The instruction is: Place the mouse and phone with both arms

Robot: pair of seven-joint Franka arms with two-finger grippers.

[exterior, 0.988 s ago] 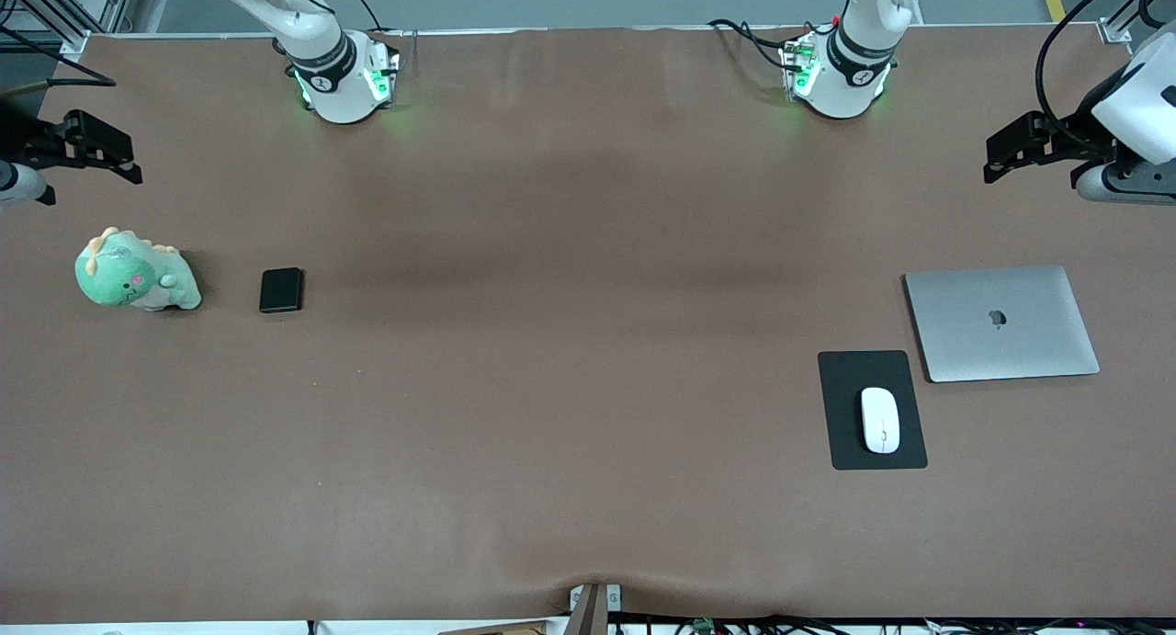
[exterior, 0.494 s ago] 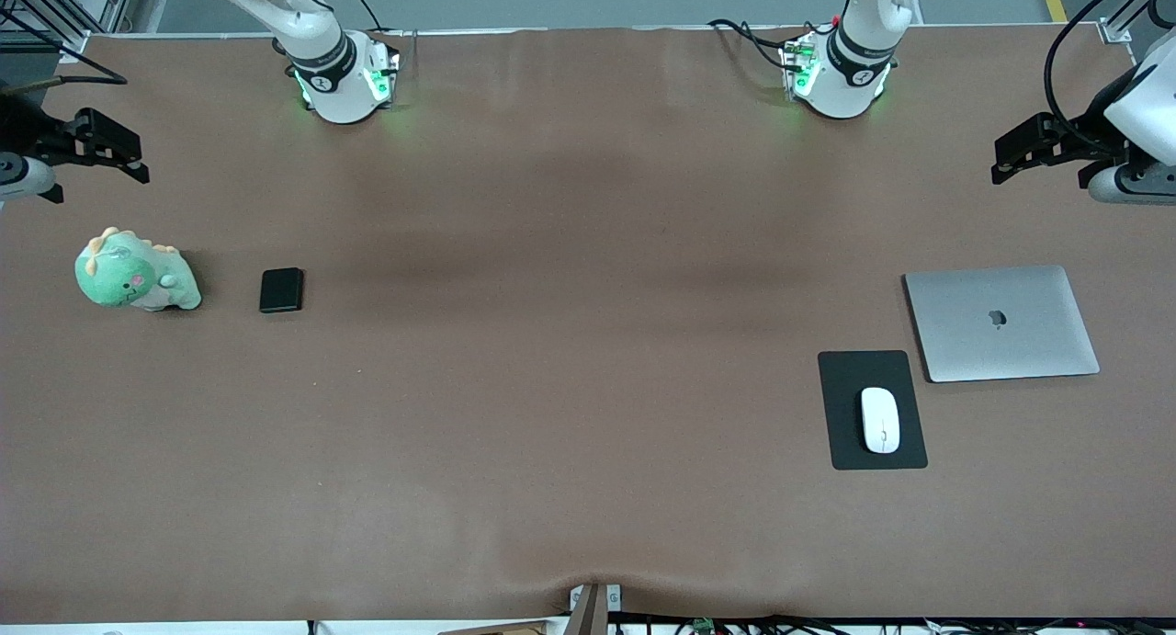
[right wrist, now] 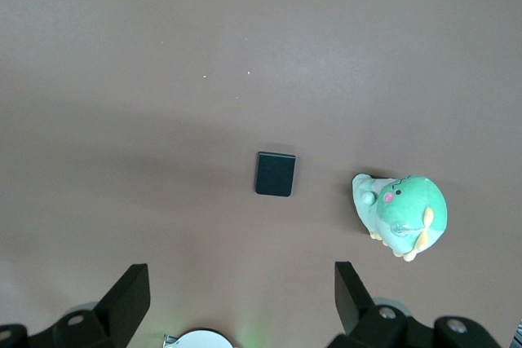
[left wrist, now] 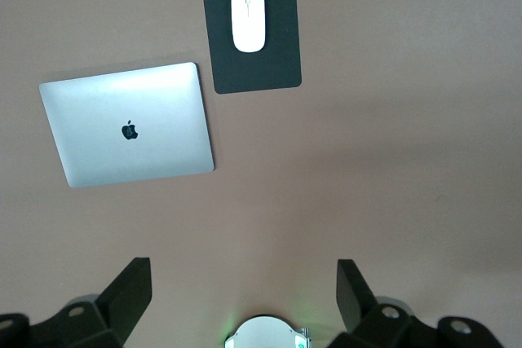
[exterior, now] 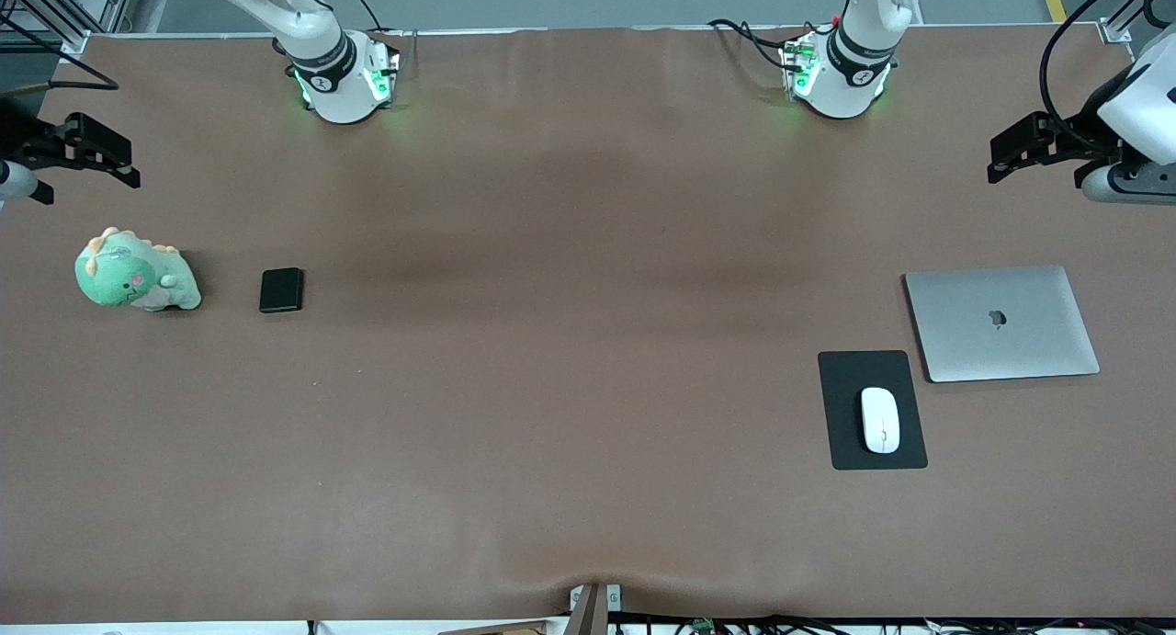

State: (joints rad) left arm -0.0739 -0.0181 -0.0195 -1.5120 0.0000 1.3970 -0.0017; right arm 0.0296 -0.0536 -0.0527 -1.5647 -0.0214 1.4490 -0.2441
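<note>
The white mouse (exterior: 879, 420) lies on a black mouse pad (exterior: 850, 387) toward the left arm's end of the table; the left wrist view shows the mouse (left wrist: 247, 17) on that pad (left wrist: 277, 63). The small black phone (exterior: 281, 289) lies flat toward the right arm's end, and the right wrist view shows the phone (right wrist: 275, 174) too. My left gripper (exterior: 1006, 153) hangs open, high over the table's left-arm end, holding nothing (left wrist: 242, 270). My right gripper (exterior: 110, 153) hangs open and empty over the right-arm end (right wrist: 242, 276).
A closed silver laptop (exterior: 1001, 323) lies beside the mouse pad, slightly farther from the front camera, also in the left wrist view as the laptop (left wrist: 128, 124). A green plush dinosaur (exterior: 135, 273) sits beside the phone, nearer the table's end. Brown cloth covers the table.
Both grippers sway only slightly at the table's ends. Mouse, phone, laptop and plush have not moved.
</note>
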